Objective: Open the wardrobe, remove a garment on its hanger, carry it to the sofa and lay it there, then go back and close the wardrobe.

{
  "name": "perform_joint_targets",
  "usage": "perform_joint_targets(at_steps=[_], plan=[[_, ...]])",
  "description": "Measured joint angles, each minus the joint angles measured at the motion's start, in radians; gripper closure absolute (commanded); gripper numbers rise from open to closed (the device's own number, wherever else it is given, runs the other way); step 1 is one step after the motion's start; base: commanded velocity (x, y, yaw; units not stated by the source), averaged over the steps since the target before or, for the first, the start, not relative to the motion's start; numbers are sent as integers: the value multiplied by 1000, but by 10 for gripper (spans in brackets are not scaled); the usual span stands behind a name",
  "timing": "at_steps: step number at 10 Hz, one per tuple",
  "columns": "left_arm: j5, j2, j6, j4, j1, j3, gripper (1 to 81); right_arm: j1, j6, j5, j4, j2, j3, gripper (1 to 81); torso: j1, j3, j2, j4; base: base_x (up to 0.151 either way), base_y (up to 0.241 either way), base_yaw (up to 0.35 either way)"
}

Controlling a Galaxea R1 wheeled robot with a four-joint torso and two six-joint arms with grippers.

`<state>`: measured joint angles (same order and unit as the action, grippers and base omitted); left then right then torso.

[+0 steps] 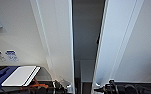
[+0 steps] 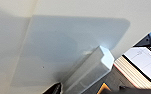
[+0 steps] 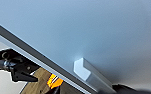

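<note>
The wardrobe [image 1: 58, 37] stands right in front of the robot in the head view, its two white doors partly open with a dark gap between them. The left claw [image 1: 66, 88] sits low at the inner edge of the left door and the right claw [image 1: 101, 89] low at the inner edge of the right door. Each wrist view shows a small white handle [image 2: 91, 67] close up on its door panel; whether either claw is apart or together cannot be told.

Looked straight at a white wardrobe [image 2: 73, 27] door panel up close, small white handle [image 2: 91, 67] sticking out, casting a soft grey shadow.
</note>
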<state>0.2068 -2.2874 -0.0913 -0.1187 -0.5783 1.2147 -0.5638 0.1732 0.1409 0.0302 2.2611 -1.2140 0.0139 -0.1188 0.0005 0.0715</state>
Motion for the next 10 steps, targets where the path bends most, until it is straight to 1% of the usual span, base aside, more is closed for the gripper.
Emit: perform_joint_targets(at_steps=[2,3,5,8,9,10], plan=[[-52,97,-43,-1,-57,-71,10,-27,-12,-38,-6,-102,92,10,0,0,0,0,0,0,0],[-92,141,-71,-6,-92,-98,10,-41,-15,-56,-12,-147,129,10,0,0,0,0,0,0,0],[-180,241,-140,-13,-171,-153,10,-69,-19,-95,-35,-233,201,10,0,1,0,0,0,0,0],[-348,372,-227,-36,-290,-204,10,-122,-24,-133,-77,-341,266,10,0,1,0,0,0,0,0],[-351,425,-216,-55,-342,-231,10,-141,-26,-147,-88,-379,282,10,0,1,0,0,0,0,0],[-141,430,-204,-69,-496,-297,10,-165,-30,-169,-99,-420,296,10,0,2,0,0,0,0,0]])
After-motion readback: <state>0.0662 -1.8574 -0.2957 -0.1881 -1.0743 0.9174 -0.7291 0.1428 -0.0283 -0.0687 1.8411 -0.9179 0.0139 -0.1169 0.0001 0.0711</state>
